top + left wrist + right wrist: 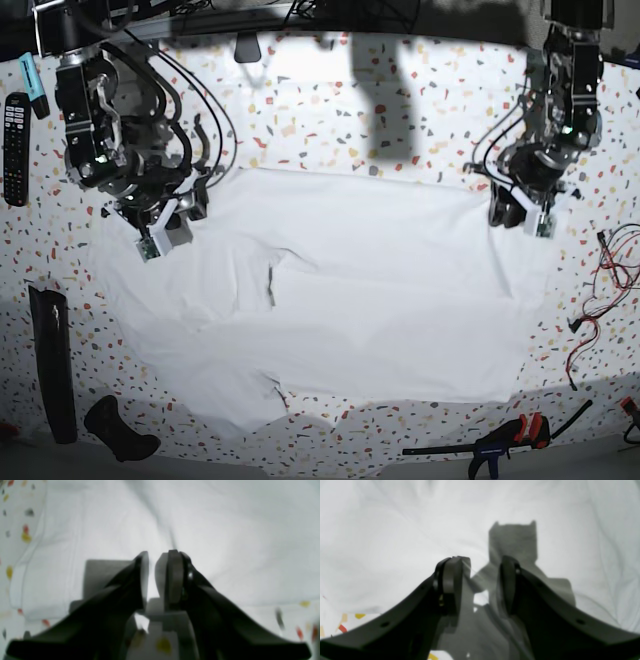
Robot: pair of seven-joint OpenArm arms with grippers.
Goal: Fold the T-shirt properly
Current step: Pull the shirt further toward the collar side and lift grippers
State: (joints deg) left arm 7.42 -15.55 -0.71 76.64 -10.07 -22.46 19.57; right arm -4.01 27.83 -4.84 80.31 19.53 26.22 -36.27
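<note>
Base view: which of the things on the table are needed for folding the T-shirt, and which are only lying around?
Part of the job:
- T-shirt, spread on the table
- left gripper, over its edge
- right gripper, over its other edge

Only lying around:
- remote control
- clamp
- red wires
- two black objects at the table's side

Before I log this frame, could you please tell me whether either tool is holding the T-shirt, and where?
Nothing is held. The left tool and right tool both hang over the T-shirt with jaws parted and no cloth between them.
</note>
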